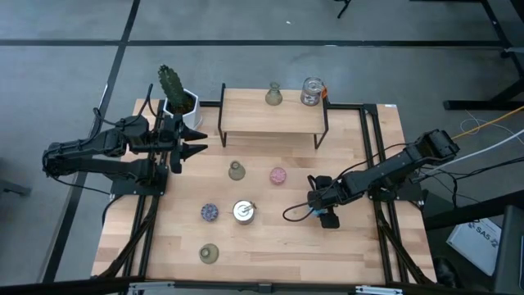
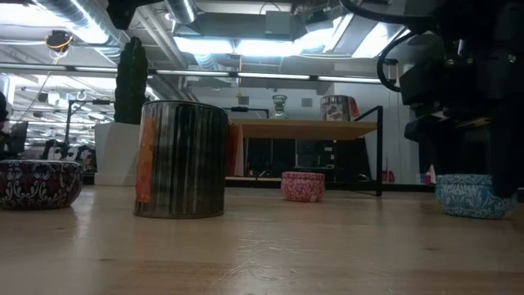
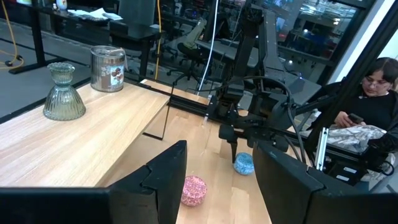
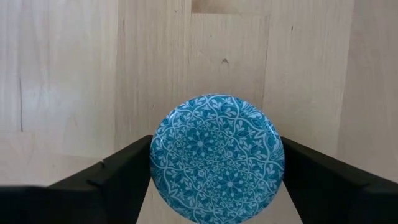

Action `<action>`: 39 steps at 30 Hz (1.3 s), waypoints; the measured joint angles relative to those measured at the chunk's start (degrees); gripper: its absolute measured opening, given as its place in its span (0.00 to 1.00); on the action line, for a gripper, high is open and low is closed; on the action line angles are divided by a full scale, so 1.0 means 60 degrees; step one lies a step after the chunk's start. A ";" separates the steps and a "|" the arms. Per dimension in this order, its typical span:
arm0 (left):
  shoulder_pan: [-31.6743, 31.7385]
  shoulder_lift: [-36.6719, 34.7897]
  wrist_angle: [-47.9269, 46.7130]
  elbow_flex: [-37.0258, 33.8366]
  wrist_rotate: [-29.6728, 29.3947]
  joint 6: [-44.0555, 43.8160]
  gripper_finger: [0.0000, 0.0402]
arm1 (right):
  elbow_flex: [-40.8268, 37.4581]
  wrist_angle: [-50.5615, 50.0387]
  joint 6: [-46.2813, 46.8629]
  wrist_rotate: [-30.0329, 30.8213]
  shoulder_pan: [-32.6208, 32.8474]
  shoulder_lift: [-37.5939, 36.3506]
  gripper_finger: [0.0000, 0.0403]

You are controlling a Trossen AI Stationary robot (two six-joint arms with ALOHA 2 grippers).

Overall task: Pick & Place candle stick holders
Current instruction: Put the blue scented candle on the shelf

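A round blue patterned candle stick holder (image 4: 216, 158) sits on the table at the right, between the fingers of my right gripper (image 1: 321, 215), which points steeply down. Loose on the table stand a pink one (image 1: 278, 175), an olive-green one (image 1: 237, 170), a dark speckled one (image 1: 210, 212), a shiny cup (image 1: 243, 211) and another green one (image 1: 210, 253). A green holder (image 1: 273, 95) and a silvery-glass cup (image 1: 312, 91) stand on the shelf. My left gripper (image 1: 196, 141) waits open, raised at the table's left. My right gripper pinches the blue holder between its two fingers (image 4: 118, 174), which meet opposite sides of its round wall (image 4: 157, 155). The fingers come from above, pointing down. The holder stands upright with its base on the table (image 2: 471, 195).
A wooden shelf on dark metal legs (image 1: 246, 123) spans the far side of the table. A white pot with a green cactus (image 1: 176, 94) stands at the far left. A person sits beyond the table in the left wrist view (image 3: 373, 106).
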 joint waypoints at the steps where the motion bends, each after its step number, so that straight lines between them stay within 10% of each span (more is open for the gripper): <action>1: 0.0000 0.0000 0.0000 0.0000 0.0000 0.0000 0.45 | 0.0000 -0.0004 -0.0001 0.0000 0.0000 -0.0003 0.81; 39: 0.0000 -0.0004 0.0004 0.0003 0.0000 0.0000 0.45 | 0.0906 -0.1182 -0.0076 -0.0532 -0.0166 -0.0014 0.77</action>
